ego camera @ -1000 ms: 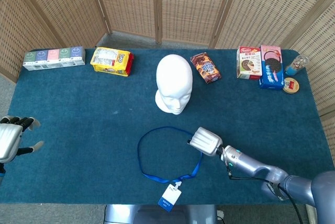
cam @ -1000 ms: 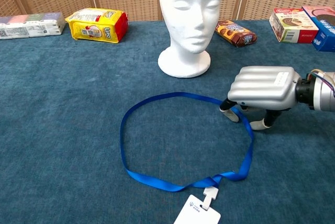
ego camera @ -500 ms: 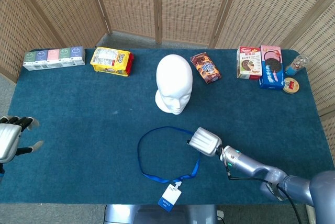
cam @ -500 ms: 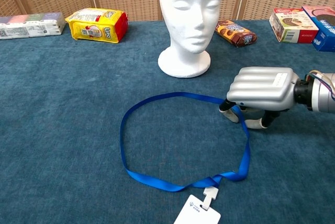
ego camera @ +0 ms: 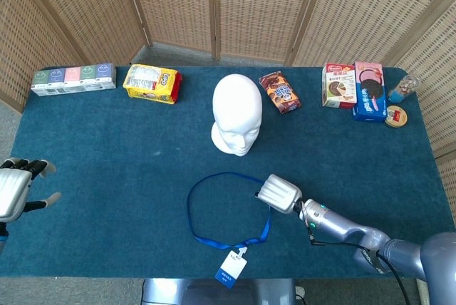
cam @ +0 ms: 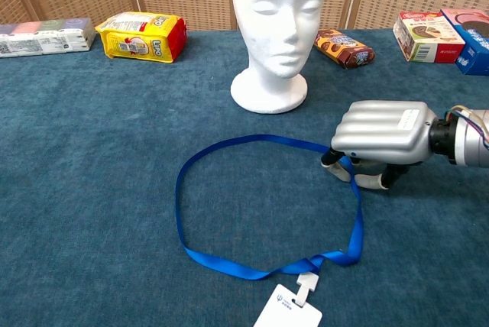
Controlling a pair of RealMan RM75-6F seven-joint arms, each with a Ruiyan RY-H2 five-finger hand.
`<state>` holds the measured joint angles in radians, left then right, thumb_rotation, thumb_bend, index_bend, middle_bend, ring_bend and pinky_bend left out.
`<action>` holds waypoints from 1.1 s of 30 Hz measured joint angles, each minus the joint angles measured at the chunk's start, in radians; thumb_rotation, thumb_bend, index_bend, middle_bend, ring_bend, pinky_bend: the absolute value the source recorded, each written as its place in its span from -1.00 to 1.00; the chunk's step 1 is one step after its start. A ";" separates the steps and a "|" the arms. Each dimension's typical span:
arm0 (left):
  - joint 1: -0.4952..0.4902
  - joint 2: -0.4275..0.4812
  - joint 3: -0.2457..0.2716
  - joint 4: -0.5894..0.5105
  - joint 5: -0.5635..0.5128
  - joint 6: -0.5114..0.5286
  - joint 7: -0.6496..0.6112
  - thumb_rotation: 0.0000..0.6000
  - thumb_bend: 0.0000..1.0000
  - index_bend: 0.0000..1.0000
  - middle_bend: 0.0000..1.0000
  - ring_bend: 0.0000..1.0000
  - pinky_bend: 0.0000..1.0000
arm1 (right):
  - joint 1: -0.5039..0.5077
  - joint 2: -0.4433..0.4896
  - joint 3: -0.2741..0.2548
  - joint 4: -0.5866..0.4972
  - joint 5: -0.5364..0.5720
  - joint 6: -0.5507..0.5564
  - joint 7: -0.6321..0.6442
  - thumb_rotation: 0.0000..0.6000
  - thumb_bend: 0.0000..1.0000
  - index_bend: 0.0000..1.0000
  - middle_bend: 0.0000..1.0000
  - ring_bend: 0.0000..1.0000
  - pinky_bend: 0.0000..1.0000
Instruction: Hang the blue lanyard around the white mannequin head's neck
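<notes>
Woven wicker screens stand behind a table covered with dark blue cloth (ego camera: pixel 107 148). At lower centre of the frame the blue ribbon lanyard (ego camera: pixel 191 212) (cam: pixel 180 205) lies flat in a loop, its white card badge (ego camera: pixel 230 268) (cam: pixel 287 315) at the bottom edge. The right silver robot hand (ego camera: pixel 278 192) (cam: pixel 380 144) rests palm down on the loop's right side, fingers curled around the ribbon. The white foam mannequin head (ego camera: pixel 236 114) (cam: pixel 276 25) stands just above, apart from the loop. The left hand (ego camera: pixel 14 187) hovers at the left edge, fingers spread, holding nothing.

Bare cloth between right hand (cam: pixel 380 144) and mannequin head (cam: pixel 276 29); no obstacle.
</notes>
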<state>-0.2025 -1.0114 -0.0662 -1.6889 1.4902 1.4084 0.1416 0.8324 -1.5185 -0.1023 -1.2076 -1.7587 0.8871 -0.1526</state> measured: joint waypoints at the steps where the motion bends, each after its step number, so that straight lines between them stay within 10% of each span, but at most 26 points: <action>1: 0.000 0.000 0.000 0.000 0.001 0.000 0.001 0.71 -0.80 -0.14 0.03 -0.10 -0.32 | 0.000 0.000 0.000 0.000 0.000 0.001 0.002 1.00 -0.02 0.09 0.97 1.00 1.00; 33: -0.154 -0.042 0.032 0.030 0.237 -0.126 0.059 0.74 -0.74 -0.09 0.26 0.14 -0.30 | -0.034 0.003 0.012 -0.007 0.048 0.043 0.040 1.00 0.04 0.16 0.97 1.00 1.00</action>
<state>-0.3567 -1.0535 -0.0337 -1.6587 1.7267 1.2821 0.2003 0.7987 -1.5157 -0.0906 -1.2144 -1.7105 0.9299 -0.1125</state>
